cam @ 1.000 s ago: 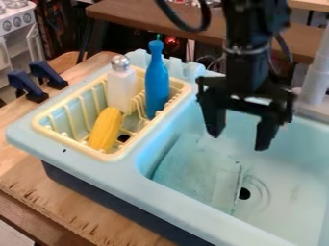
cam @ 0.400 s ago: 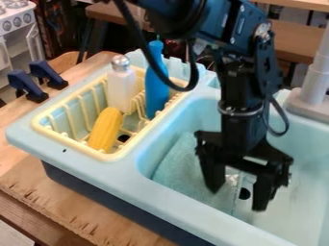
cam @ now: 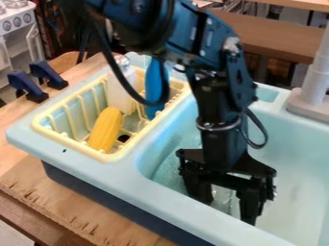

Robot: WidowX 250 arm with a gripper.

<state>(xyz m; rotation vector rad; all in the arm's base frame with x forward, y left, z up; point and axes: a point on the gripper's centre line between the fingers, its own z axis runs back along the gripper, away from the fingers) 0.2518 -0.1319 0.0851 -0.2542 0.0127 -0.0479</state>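
Yellow ridged corn (cam: 105, 129), white silver-topped shaker (cam: 117, 97) and blue bottle (cam: 153, 82) in pale-yellow plastic rack (cam: 70, 143), left, grey cylindrical faucet (cam: 315, 91), far right

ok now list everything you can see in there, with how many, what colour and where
corn cob: one, yellow, in the dish rack
shaker: one, white with a silvery top, in the dish rack
bottle: one, blue, in the dish rack
dish rack: one, pale yellow, in the sink's left compartment
sink: one, light blue, on the worktop
small glinting thing: one, clear, on the basin floor by the gripper; kind unclear
faucet: one, light grey, behind the basin
clamps: two, dark blue, left of the sink
worktop: one, wood brown, under the sink
toy stove: one, white, upper left corner
bench: one, brown, behind the sink
arm: one, blue and black, over the sink
gripper: one, black, low in the basin, fingers apart
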